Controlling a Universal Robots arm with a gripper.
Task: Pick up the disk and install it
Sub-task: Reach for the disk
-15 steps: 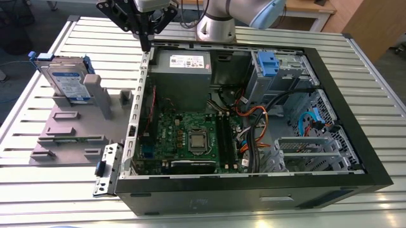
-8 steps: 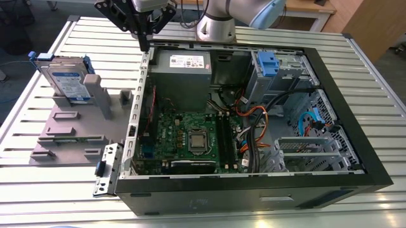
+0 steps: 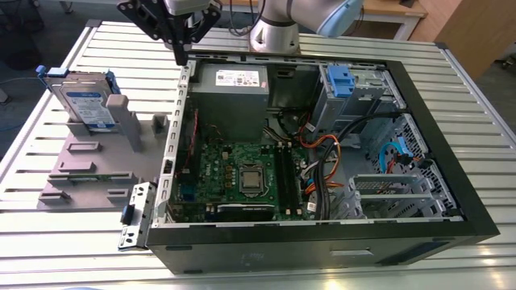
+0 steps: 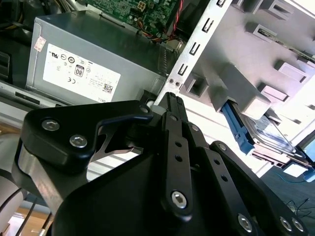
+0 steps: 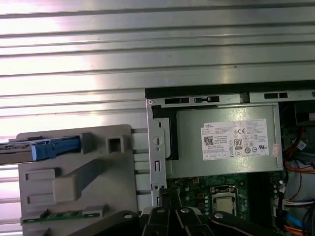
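The disk (image 3: 86, 103), a silver drive with a white-and-blue label and a blue frame, stands upright in a grey holder (image 3: 96, 163) on the exterior view's left. It appears edge-on in the first wrist view (image 5: 42, 149) and past the holder in the second wrist view (image 4: 269, 133). My gripper (image 3: 181, 55) hangs above the back left corner of the open computer case (image 3: 419, 103), apart from the disk. Its black fingers are pressed together with nothing between them, tips (image 4: 172, 100) over the case's metal edge; the gripper (image 5: 165, 196) also shows in the first wrist view.
Inside the case, a grey power supply box (image 3: 231, 90) with a white sticker sits at the back, and a motherboard (image 3: 241, 175) lies below it. A blue latch piece (image 3: 339, 81) sits on the drive bay at the back right. Cables (image 3: 330, 157) cross the middle. The slatted metal table (image 3: 484, 133) surrounds everything.
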